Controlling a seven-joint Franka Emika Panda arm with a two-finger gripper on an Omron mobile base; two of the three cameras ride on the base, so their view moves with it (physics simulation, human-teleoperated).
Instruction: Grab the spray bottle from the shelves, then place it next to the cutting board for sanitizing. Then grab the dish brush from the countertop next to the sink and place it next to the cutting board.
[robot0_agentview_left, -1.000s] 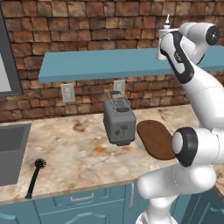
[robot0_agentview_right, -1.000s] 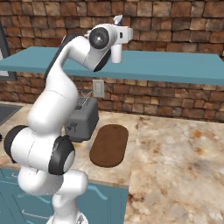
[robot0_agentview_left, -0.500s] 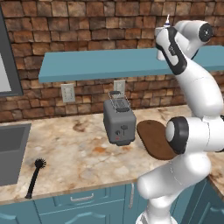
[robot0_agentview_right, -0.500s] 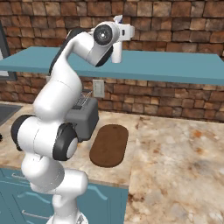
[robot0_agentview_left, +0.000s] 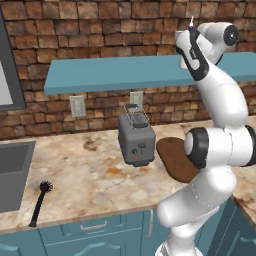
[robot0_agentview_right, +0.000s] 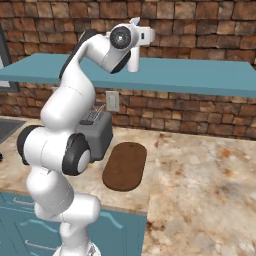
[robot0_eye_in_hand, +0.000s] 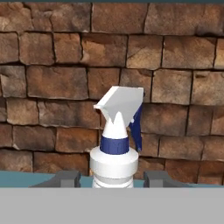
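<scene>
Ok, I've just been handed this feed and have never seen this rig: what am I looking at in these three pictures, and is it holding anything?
The white thing is a robot arm on a driving base. Two pictures come from cameras on that base, behind the arm to its left and right. The third looks out from the hand itself. The arm reaches up to the teal shelf, where the spray bottle stands. In the hand view the jaws sit open on either side of the bottle, not closed on it, so nothing is held. On the countertop are a grey toaster, the brown cutting board beside it, and the dish brush by the sink.
</scene>
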